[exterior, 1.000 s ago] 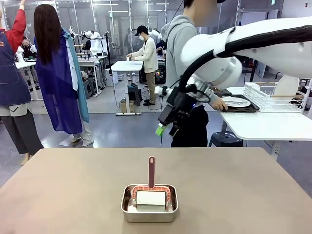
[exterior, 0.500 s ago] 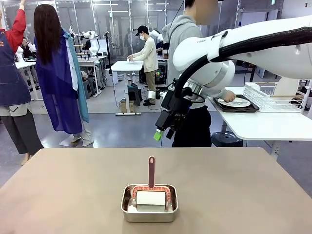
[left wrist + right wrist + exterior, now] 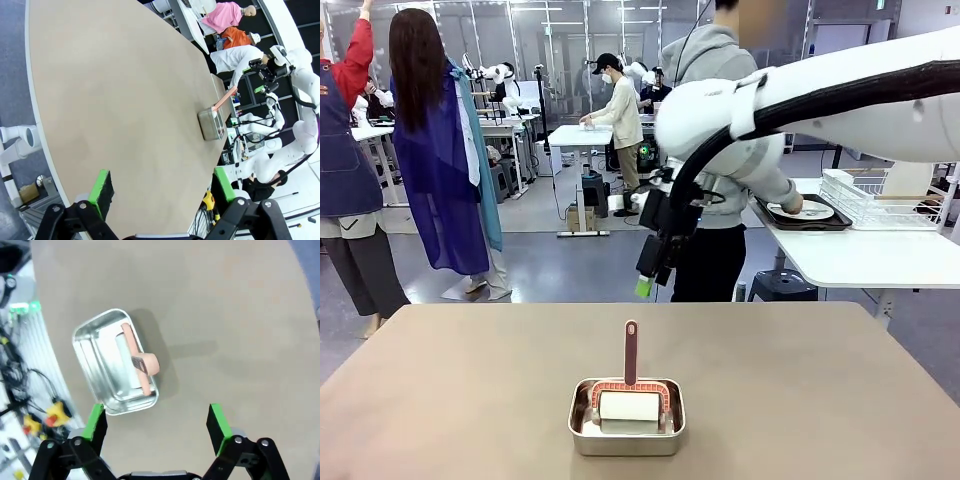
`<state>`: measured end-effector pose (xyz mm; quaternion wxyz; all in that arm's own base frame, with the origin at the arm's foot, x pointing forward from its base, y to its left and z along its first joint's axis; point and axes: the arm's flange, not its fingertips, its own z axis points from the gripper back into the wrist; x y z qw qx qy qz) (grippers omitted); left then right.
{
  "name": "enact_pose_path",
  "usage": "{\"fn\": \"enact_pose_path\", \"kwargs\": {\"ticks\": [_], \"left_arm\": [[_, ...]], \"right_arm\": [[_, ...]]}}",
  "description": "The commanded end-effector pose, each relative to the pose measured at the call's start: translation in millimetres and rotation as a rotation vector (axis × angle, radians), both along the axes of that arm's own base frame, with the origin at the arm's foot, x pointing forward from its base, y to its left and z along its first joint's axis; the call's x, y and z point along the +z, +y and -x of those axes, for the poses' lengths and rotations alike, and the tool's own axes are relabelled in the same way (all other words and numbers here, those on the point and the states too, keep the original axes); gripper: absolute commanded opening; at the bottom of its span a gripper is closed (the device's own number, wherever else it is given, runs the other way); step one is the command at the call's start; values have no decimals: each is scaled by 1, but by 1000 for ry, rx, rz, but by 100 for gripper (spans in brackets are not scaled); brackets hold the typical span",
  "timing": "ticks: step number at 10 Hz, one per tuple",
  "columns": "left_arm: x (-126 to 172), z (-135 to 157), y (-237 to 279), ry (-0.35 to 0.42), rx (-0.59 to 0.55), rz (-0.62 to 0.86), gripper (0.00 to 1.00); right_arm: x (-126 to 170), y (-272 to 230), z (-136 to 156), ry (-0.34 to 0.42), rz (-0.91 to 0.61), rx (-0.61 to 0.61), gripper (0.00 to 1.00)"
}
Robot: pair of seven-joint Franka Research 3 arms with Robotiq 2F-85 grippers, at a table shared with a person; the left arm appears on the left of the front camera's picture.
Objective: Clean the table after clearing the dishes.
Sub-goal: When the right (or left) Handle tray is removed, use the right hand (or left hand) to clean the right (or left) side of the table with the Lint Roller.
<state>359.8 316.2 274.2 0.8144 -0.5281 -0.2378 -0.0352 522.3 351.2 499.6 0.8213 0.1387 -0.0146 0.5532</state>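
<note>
Status: dishes look cleared off the surface (image 3: 440, 400). One white plate (image 3: 807, 209) on a dark tray (image 3: 832, 225) sits on the white side surface (image 3: 860, 262) at far right, with a person's hand (image 3: 792, 205) at it. Can't make out a second set from here.

On the surface: a steel pan (image 3: 626, 425), centred near the robot-side edge, with a roller (image 3: 629, 405) in it. Its pink handle (image 3: 631, 350) stands up out of the pan.

Right end effector (image 3: 648, 272) hangs in the air over the near half of the surface, well above the pan, pads spread wide with nothing between them. Its wrist view looks down on pan and roller. Left end effector (image 3: 164, 187) is also spread and empty, out by the surface's edge, well apart from the pan.

My read: clearing is done, cleaning not started, roller untouched. Next is probably the right arm dropping onto the handle. It's thin, so the pads need to line up squarely across it.
</note>
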Motion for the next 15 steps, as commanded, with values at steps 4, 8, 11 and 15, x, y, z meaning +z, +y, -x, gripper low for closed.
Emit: {"fn": "enact_pose_path", "kwargs": {"ticks": [4,8,11,15], "left_arm": [[4,4,1,11,-8,-9,100],[4,4,1,11,-8,-9,100],[4,4,1,11,-8,-9,100],[4,4,1,11,-8,-9,100]], "right_arm": [[-23,51,-15,-75,54,342,100],[-46,69,-21,23,63,469,100],[-54,70,-20,130,77,472,100],[-78,82,-21,204,81,482,100]]}}
